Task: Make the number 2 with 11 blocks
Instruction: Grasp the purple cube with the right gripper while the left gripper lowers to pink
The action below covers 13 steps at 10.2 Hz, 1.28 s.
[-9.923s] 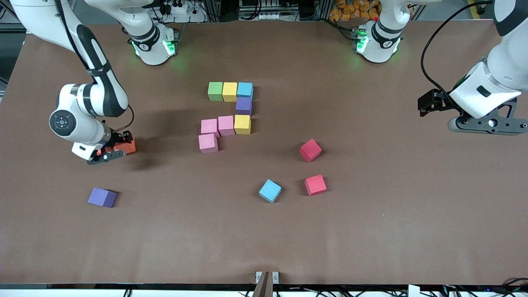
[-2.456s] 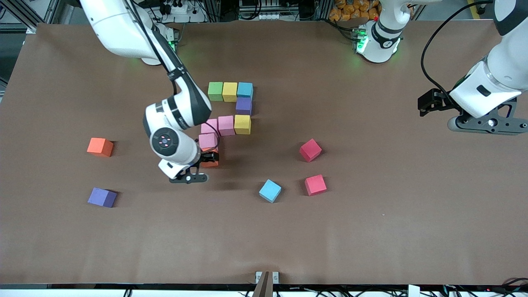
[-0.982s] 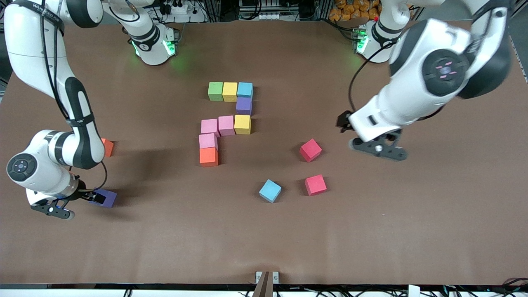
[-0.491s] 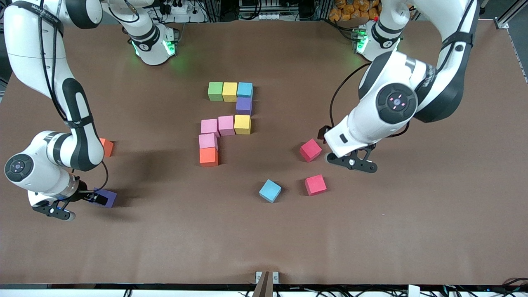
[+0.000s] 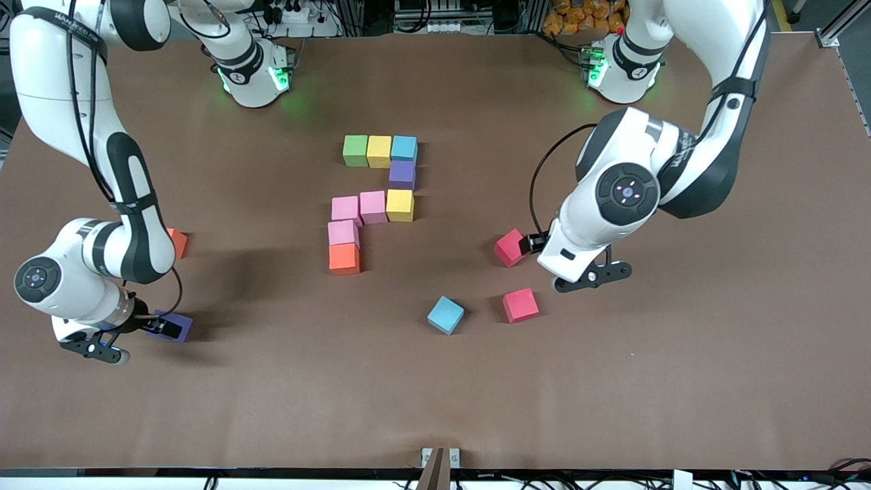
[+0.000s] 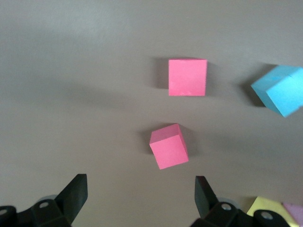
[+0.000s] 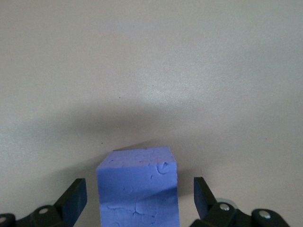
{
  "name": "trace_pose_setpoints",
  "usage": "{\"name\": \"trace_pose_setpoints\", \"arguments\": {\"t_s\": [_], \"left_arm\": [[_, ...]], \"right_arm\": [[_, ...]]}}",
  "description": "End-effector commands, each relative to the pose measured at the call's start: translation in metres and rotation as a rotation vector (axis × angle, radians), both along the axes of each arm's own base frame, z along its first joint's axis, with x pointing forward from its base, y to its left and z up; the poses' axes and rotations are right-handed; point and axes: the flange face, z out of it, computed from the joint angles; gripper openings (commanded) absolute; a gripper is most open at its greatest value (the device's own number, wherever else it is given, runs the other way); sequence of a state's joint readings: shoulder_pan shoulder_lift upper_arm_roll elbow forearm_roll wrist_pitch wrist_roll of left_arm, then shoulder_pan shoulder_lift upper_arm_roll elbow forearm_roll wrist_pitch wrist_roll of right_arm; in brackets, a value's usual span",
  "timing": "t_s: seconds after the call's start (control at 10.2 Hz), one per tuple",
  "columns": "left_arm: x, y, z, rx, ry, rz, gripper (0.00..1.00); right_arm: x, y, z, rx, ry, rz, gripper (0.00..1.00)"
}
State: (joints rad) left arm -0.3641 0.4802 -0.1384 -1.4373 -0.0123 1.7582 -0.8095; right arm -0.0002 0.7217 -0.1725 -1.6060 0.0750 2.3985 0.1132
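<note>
Robotics lab: bench-mounted arms [image 5: 88,136], cable-strewn aluminium framing [image 5: 354,17].

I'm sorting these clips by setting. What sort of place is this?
Probably a robotics lab: two white robot arms bolted along a brown-covered work table, small coloured foam cubes laid out for practice, and metal framing with cables at the table's edge.

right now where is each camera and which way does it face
Front: high across the table, facing both arms' bases; shows the unfinished 2 and most of both arms.
Left wrist: on the left arm, looking down past its open fingers at two red blocks.
Right wrist: on the right arm, looking down at a purple block between its open fingers.
Front and right wrist share the purple block.
</note>
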Motion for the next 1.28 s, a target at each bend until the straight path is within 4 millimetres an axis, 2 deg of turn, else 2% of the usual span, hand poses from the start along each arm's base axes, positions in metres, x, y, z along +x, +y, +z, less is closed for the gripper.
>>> {"name": "trace_pose_setpoints", "arguments": {"t_s": [0.0,0.2,0.29,0.49,0.59,0.79,0.88,1.08,1.18], "left_arm": [[-0.011,-0.015,-0.024,0.029,-0.037,0.190,1.00],[-0.020,-0.017,-0.062,0.005,-0.072,0.223,1.00],[-0.025,-0.022,-0.076,-0.007,-0.093,0.245,1.00],[-0.031,-0.025,-0.095,-0.005,-0.107,0.289,1.00],[-0.035,-0.023,-0.104,-0.007,-0.112,0.315,1.00],[-0.048,-0.018,-0.123,0.018,-0.088,0.335,1.00],[-0.055,-0.017,-0.135,0.011,-0.094,0.334,1.00],[-0.064,-0.016,-0.149,0.007,-0.102,0.363,1.00],[-0.072,-0.028,-0.150,0.010,-0.102,0.383,1.00]], "right_arm": [[0.002,0.001,-0.001,0.013,-0.002,0.006,0.96],[0.002,0.002,-0.002,0.015,0.006,0.007,0.27],[0.002,0.002,-0.001,0.017,0.006,0.006,0.08],[0.001,0.010,-0.005,0.027,0.012,0.014,0.00],[0.002,0.015,-0.004,0.031,0.010,0.008,0.00],[0.005,0.040,-0.001,0.051,0.002,-0.015,0.00],[0.007,0.056,0.003,0.060,-0.005,-0.038,0.00],[0.009,0.101,0.013,0.081,0.003,-0.091,0.00],[0.009,0.129,0.023,0.088,0.006,-0.135,0.00]]}}
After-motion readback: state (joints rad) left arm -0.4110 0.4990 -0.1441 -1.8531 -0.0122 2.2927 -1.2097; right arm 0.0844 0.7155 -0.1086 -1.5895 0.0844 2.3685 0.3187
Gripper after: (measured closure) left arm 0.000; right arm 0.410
